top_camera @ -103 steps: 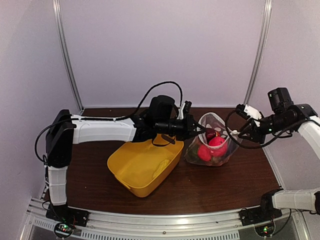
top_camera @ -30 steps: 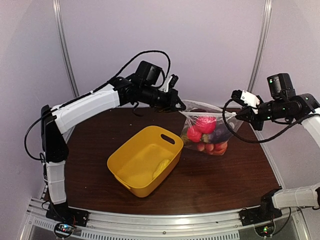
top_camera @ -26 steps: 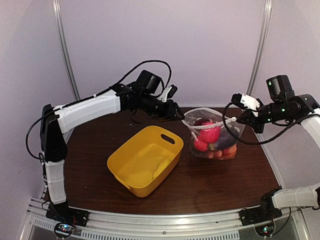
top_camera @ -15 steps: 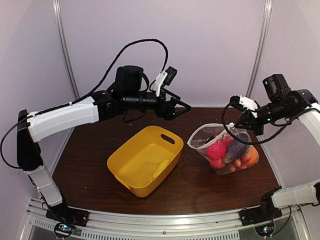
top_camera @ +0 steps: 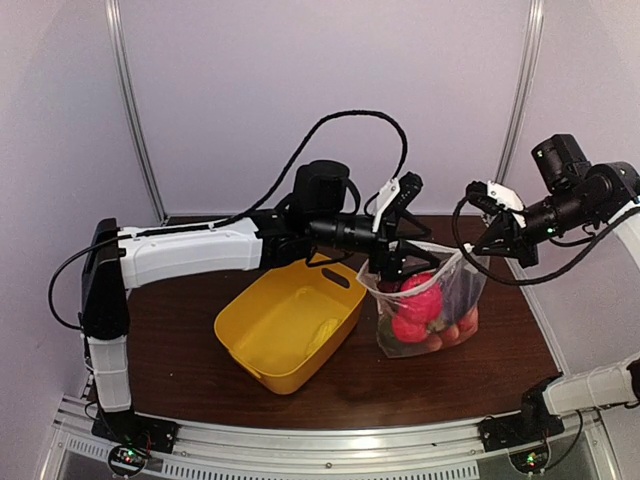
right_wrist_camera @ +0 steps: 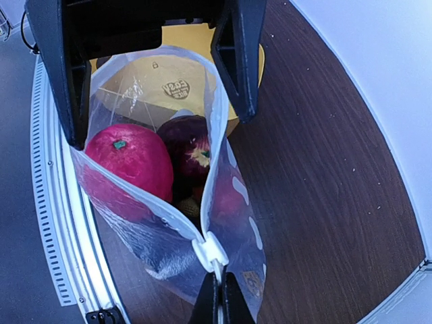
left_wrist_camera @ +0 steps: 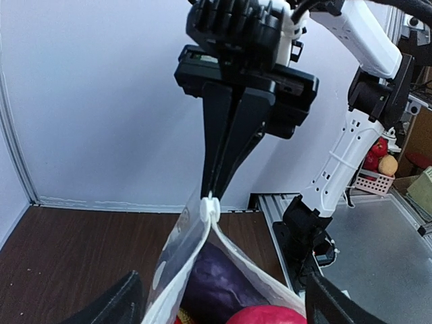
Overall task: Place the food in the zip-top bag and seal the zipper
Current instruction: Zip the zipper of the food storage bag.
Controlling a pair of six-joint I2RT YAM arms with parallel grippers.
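Front left on surface [top_camera: 450, 380]: yellow tub [top_camera: 290, 335], one yellow piece [top_camera: 322, 335] inside. Just right of tub: zip-top bag [top_camera: 425, 310] hanging upright, mouth gaping, zipper [right_wrist_camera: 135, 197] unsealed; red, dark purple and orange food [top_camera: 415, 305] inside. Left gripper [top_camera: 398, 258] spread wide, straddling mouth's near end, not gripping. Farther right: right gripper [left_wrist_camera: 214, 182] clamped on zipper's far end.

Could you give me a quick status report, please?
Right gripper shut on end of zip-top bag. Left gripper open, astride its mouth. Zipper unsealed, food inside. Nothing blocking.
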